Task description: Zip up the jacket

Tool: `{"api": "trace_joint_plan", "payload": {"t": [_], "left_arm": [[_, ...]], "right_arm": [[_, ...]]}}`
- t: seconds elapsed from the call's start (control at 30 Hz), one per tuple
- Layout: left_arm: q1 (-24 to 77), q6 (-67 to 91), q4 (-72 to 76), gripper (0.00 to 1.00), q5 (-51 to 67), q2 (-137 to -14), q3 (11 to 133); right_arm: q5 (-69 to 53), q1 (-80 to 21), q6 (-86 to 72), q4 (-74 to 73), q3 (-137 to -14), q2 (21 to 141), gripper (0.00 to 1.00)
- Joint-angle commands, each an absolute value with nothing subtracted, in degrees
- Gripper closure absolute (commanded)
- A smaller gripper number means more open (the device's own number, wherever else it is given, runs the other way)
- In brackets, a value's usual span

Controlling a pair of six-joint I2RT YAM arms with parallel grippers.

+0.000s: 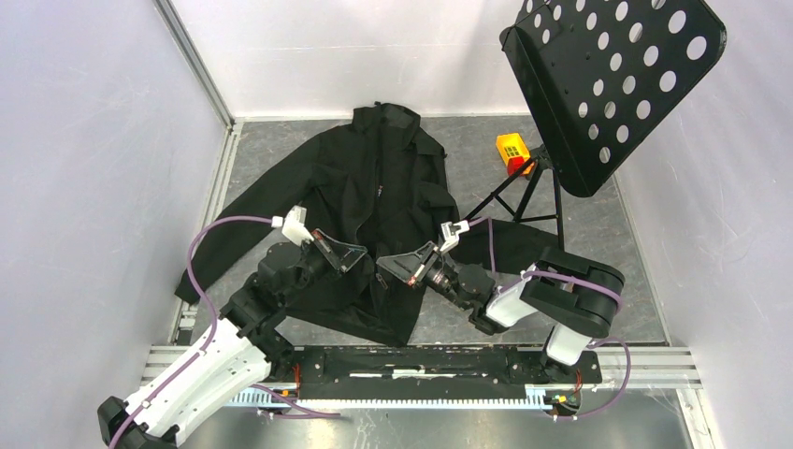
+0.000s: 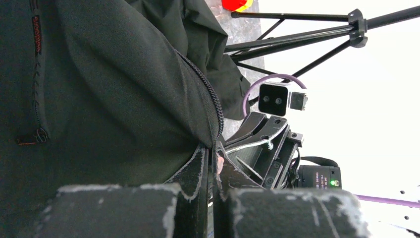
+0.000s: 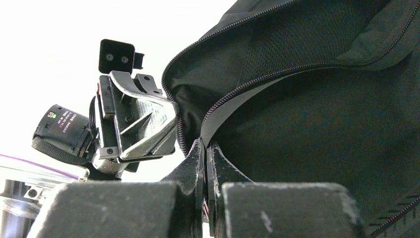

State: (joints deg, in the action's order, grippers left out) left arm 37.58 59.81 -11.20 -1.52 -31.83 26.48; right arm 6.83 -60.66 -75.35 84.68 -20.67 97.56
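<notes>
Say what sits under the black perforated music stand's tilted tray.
Below the tray show its black tripod legs, the grey table and an orange-yellow block beside them. A sleeve of the black fabric jacket lies by their feet. The tray hides the pole's top.

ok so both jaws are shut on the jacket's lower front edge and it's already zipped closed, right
Not zipped. The right wrist view shows the jacket open at the front, its two zipper edges apart with mesh lining between them. The left jaws and the right jaws are shut on its lower front edges.
</notes>
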Motion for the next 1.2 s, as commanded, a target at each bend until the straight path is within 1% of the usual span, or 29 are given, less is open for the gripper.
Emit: {"api": "trace_joint_plan", "payload": {"t": [0.0,0.13,0.2,0.3,0.43,0.47,0.53,0.6,0.73,0.8,0.87,0.93,1.07,1.13,1.17], "left_arm": [[37.4,62.0,-5.2,0.98,-3.6,-31.0,25.7],[37.4,60.8,-7.0,0.98,-2.8,-31.2,26.3],[37.4,59.8,-11.5,0.98,-3.1,-30.6,27.4],[37.4,56.8,-22.3,0.98,-1.9,-31.9,31.5],[37.4,49.2,-35.1,0.98,2.4,-39.0,36.5],[37.4,48.1,-35.8,0.97,4.1,-41.0,36.3],[37.5,46.2,-36.0,0.97,6.8,-44.6,35.9],[37.5,44.8,-33.2,0.94,9.6,-48.6,34.7],[37.6,41.7,-27.0,0.91,13.7,-58.9,35.3],[37.7,40.0,-25.6,0.89,13.9,-64.1,36.8],[37.7,37.5,-25.8,0.85,13.7,-68.2,38.7],[37.8,36.0,-25.8,0.79,13.5,-70.2,39.5],[37.8,33.3,-28.5,0.65,12.7,-70.8,40.3],[37.8,32.6,-30.4,0.54,12.0,-70.2,40.3],[37.8,32.3,-30.7,0.50,12.6,-69.8,39.9]], "right_arm": [[8.9,-61.1,-75.6,112.2,-22.9,96.8,1.00],[8.5,-60.9,-75.1,112.1,-22.4,96.9,1.00],[6.5,-60.6,-73.0,110.7,-20.7,95.7,1.00],[3.6,-59.6,-66.6,100.0,-14.1,89.9,1.00],[-2.1,-58.3,-55.6,82.7,-7.8,81.0,1.00],[-2.9,-58.1,-52.9,78.8,-6.7,79.0,1.00],[-4.0,-57.8,-46.0,65.5,-6.7,74.1,1.00],[-5.1,-57.7,-40.4,57.1,-7.3,69.8,1.00],[-4.9,-56.9,-35.1,49.6,-5.9,63.5,1.00],[-4.2,-55.8,-34.0,46.7,-5.0,61.1,1.00],[-4.2,-54.6,-33.3,44.6,-4.5,59.3,1.00],[-4.7,-53.7,-32.6,43.6,-4.2,58.1,1.00],[-4.8,-53.1,-31.9,43.0,-3.9,56.8,1.00],[-5.0,-52.8,-31.9,43.5,-3.6,56.8,1.00],[-5.1,-52.7,-32.0,43.9,-3.4,56.9,1.00]]}}
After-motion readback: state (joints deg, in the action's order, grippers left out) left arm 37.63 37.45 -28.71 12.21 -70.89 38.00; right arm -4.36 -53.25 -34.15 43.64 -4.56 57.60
